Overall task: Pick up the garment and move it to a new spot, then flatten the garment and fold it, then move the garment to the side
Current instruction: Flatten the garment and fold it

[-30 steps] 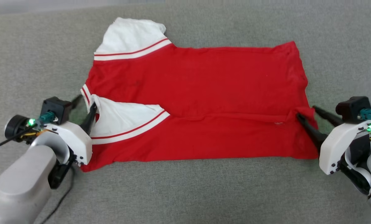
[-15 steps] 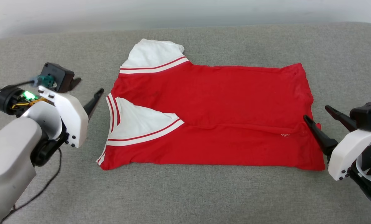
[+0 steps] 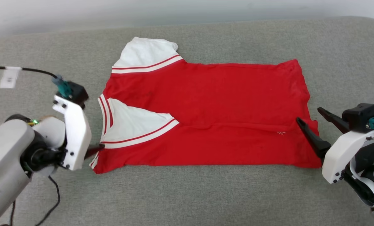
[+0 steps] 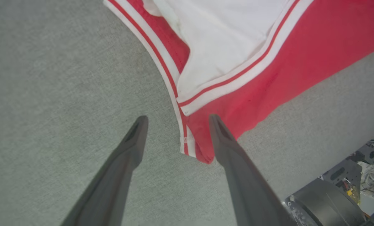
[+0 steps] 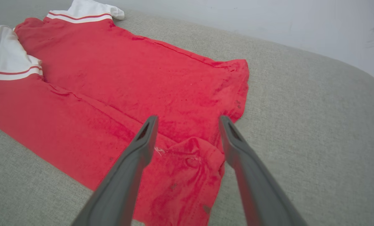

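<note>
Folding step: left gripper [image 4: 177, 117] and right gripper [image 5: 188, 116], jaws wide and empty, flank the garment [image 3: 205, 116]; next, likely pinching its corners.

Garment [image 3: 205, 110] lies flat on fabric surface [image 3: 187, 194], collar end to robot's L, hem to R. Far sleeve sticks out behind, near sleeve folded onto body. L end effector [image 4: 177, 121] straddles near-L corner. R end effector [image 3: 309, 115] straddles hem edge.
</note>
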`<state>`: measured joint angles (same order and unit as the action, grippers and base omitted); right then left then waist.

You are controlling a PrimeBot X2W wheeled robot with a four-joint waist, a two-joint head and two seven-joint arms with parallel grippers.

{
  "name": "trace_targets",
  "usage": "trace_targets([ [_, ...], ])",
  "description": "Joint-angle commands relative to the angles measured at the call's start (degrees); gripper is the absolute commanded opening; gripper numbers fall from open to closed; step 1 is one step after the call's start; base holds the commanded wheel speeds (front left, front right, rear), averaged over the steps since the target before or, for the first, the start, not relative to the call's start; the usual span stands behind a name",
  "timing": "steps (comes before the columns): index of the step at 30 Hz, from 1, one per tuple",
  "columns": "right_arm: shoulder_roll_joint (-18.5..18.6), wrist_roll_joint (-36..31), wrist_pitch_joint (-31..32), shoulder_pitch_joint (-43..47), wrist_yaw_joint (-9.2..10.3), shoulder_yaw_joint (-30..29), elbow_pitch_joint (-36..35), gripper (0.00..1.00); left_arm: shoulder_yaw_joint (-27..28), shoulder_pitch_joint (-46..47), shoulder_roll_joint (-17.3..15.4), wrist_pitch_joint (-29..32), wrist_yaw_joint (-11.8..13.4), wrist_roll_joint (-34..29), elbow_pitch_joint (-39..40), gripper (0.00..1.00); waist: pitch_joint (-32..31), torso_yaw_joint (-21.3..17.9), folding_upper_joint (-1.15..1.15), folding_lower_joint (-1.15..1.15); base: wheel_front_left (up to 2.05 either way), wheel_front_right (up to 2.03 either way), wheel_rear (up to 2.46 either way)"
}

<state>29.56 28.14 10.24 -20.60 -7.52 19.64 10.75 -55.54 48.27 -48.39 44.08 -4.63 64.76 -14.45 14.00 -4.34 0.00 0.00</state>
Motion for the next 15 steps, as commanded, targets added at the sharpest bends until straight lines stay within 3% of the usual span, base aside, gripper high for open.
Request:
trace_targets([
  [1, -0.3, -0.3, 0.1, -0.5, 0.06, 0.1, -0.2, 1.0, -0.6, 0.4, 0.1, 1.0, 0.1, 0.1, 0.3, 1.0, 0.3, -0.3, 0.0, 0.0, 0.0, 0.0, 0.0],
  [7, -0.9, -0.1, 0.6, -2.0, 0.06, 1.2, 0.3, 1.0, -4.0, 0.3, 0.9, 7.5, 1.1, -0.8, -0.9, 1.0, 1.5, -1.5, 0.0, 0.0, 0.0, 0.0, 0.0],
  [13, -1.4, 0.4, 0.4, -3.8, 0.06, 2.8, 1.6, 1.0, -7.3, -2.2, 2.9, 8.6, 0.4, -2.1, -3.9, 1.0, 2.2, -2.4, 0.0, 0.0, 0.0, 0.0, 0.0],
  [14, -1.2, 0.5, 0.5, -4.3, 0.06, 2.9, 1.6, 1.0, -7.6, -2.4, 3.2, 8.4, 0.2, -2.3, -4.4, 0.38, 2.2, -2.5, 0.0, 0.0, 0.0, 0.0, 0.0],
  [15, -0.8, 0.5, 0.6, -4.7, 0.06, 3.1, 1.6, 1.0, -7.7, -2.5, 3.6, 8.3, 0.0, -2.2, -4.7, 0.0, 2.2, -2.6, 0.0, 0.0, 0.0, 0.0, 0.0],
])
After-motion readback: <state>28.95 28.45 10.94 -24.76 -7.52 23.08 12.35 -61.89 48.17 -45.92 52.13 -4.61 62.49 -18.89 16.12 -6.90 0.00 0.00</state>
